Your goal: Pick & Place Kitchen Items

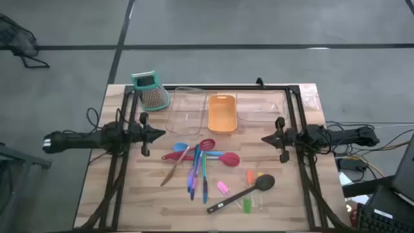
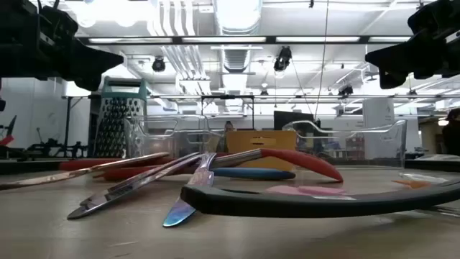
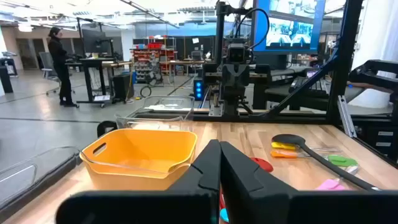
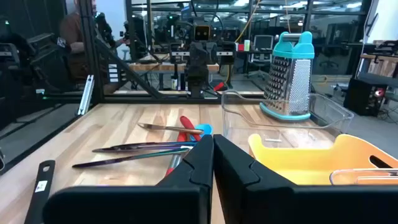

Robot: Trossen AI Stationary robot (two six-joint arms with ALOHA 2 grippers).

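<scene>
The kitchen items lie in the middle of the wooden table: a long black spoon (image 1: 242,193), red spatulas (image 1: 207,156), a blue spoon (image 1: 182,148), thin blue, purple and green sticks (image 1: 197,173), and small pink (image 1: 223,188), orange (image 1: 250,175) and green (image 1: 246,205) pieces. My left gripper (image 1: 162,134) hovers shut above the table's left side, pointing level toward the right. My right gripper (image 1: 264,138) hovers shut above the right side, pointing level toward the left. Both are empty.
At the back stand a teal-topped metal grater (image 1: 151,90), a clear tray (image 1: 187,110), an orange tray (image 1: 222,112) and another clear tray (image 1: 262,109). A black frame (image 1: 292,103) runs round the table. People stand in the room beyond.
</scene>
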